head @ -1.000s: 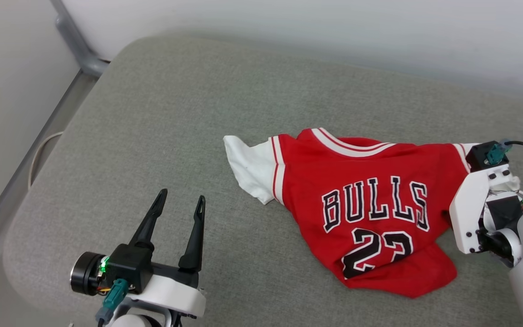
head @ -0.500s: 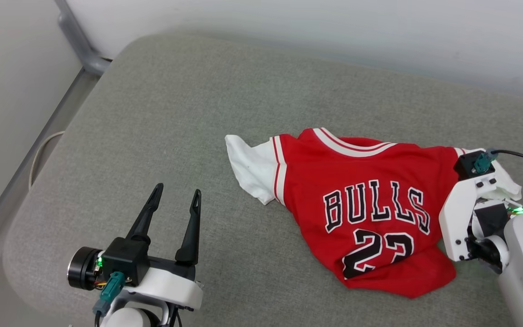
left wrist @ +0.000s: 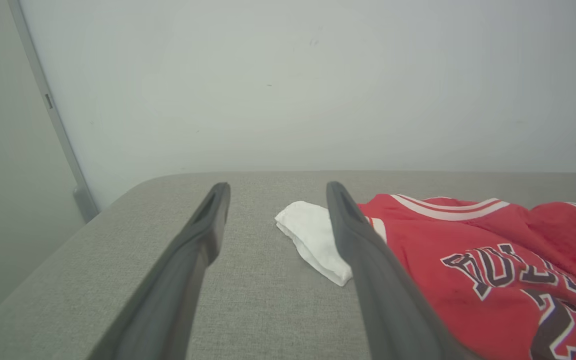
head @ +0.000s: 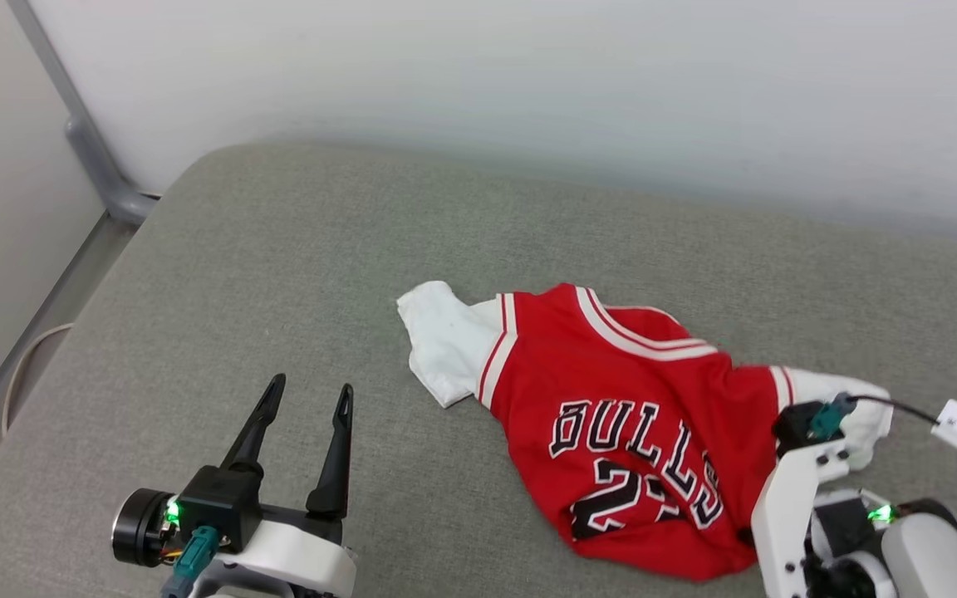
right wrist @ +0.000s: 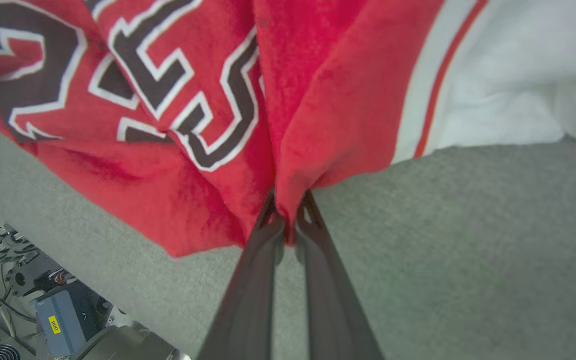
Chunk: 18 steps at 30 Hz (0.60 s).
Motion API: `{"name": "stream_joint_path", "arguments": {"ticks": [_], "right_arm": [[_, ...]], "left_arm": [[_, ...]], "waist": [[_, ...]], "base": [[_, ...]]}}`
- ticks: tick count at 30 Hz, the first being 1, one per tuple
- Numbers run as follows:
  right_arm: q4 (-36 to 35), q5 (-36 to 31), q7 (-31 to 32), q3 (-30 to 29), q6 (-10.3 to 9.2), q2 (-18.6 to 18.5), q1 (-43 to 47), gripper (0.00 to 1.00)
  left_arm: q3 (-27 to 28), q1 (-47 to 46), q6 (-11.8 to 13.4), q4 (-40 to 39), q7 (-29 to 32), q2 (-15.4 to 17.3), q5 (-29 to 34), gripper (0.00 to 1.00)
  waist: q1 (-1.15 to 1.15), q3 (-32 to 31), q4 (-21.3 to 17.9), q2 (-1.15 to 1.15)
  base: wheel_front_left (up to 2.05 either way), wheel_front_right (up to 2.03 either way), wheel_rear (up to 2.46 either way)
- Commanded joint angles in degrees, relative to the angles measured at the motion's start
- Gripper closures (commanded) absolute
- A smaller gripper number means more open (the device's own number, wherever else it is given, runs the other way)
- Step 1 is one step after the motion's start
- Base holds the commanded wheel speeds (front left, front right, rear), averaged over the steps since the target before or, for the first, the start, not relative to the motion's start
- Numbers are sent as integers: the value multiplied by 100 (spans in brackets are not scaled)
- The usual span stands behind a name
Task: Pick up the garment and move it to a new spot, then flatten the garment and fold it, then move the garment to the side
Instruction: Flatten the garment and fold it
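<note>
The garment (head: 611, 407), a red jersey T-shirt with white sleeves and black "BULLS 23" lettering, lies crumpled face up on the grey cushion (head: 321, 249). One white sleeve (head: 441, 349) points left, the other (head: 852, 407) lies by my right wrist. In the right wrist view my right gripper (right wrist: 288, 212) is shut on a pinched fold of the garment's red side edge (right wrist: 318, 125). My left gripper (head: 308, 394) hovers open and empty to the garment's left; its fingers (left wrist: 208, 220) frame the left sleeve (left wrist: 313, 235).
A pale wall (head: 528, 83) runs behind the cushion, with a grey metal post (head: 88, 141) at the back left. The cushion's near edge (right wrist: 118, 295) drops to equipment on the floor (right wrist: 28, 300). A black cable with a white tag (head: 952, 419) trails from my right wrist.
The head camera has tilted, so the whole scene sits lower. My right gripper has pulled the garment's right side toward me, bunching the lettering. The left gripper stays open.
</note>
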Motion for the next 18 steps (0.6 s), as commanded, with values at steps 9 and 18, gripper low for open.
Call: {"name": "stream_joint_path", "arguments": {"ticks": [9,18], "right_arm": [[-766,-58,565,207,-4,153,901,100],[-1295,-78,222,-306,-4,101,811,0]], "left_arm": [[78,139,-74,-19,-15,-29,54,0],[176,113,-96,-40,-15,-66,99,0]], "waist": [[0,-123,-200,0],[0,-102,-449,0]], "base": [[0,0,0],[0,0,0]]}}
